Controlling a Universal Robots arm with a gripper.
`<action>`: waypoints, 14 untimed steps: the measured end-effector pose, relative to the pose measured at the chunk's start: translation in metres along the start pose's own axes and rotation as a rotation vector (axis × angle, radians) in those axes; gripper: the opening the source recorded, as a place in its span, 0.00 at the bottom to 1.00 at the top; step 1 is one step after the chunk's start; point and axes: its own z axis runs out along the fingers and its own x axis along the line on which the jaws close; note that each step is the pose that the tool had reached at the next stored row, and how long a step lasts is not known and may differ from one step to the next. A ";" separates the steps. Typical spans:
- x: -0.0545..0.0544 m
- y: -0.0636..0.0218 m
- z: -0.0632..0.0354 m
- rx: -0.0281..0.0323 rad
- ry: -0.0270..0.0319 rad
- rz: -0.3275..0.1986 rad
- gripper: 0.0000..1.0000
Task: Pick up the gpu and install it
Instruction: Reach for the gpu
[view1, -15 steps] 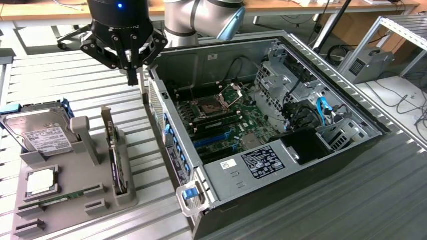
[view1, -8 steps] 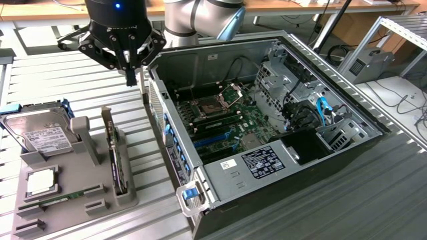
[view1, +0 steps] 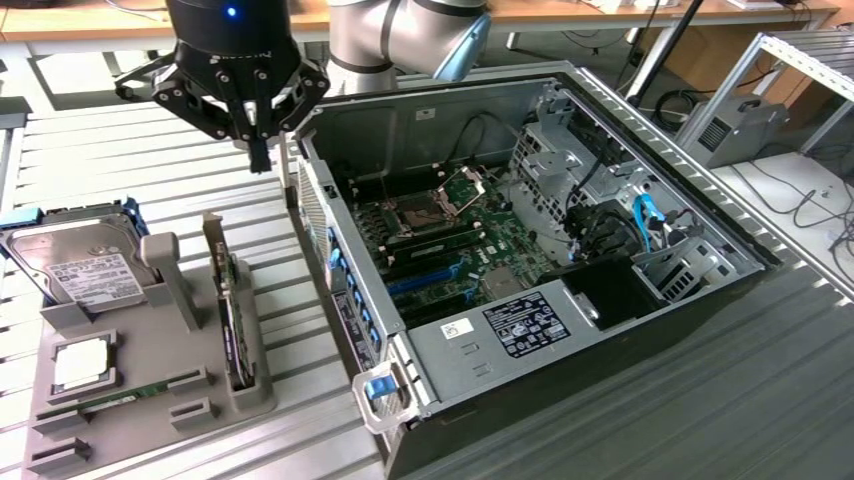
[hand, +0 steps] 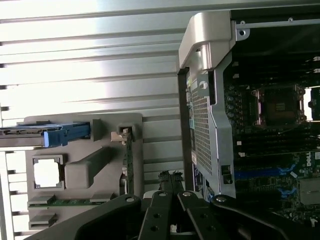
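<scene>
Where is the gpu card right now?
The gpu stands on edge in the grey holder at the exterior view's left, between the hard drive and the open computer case.

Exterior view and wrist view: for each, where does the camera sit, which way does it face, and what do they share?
Exterior view: off the arm, above, looking down on the open case and parts tray; the arm and tool show.
Wrist view: on the wrist, looking down along the tool at the table.
Shared: tool, case, tray, gpu standing in it.
</scene>
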 end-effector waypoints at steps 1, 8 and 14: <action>0.000 0.0000 0.0000 0.0000 0.0000 0.000 0.11; 0.001 -0.0001 0.0000 0.0000 0.0000 0.000 0.11; 0.003 -0.0002 -0.0001 0.0000 0.0000 0.000 0.11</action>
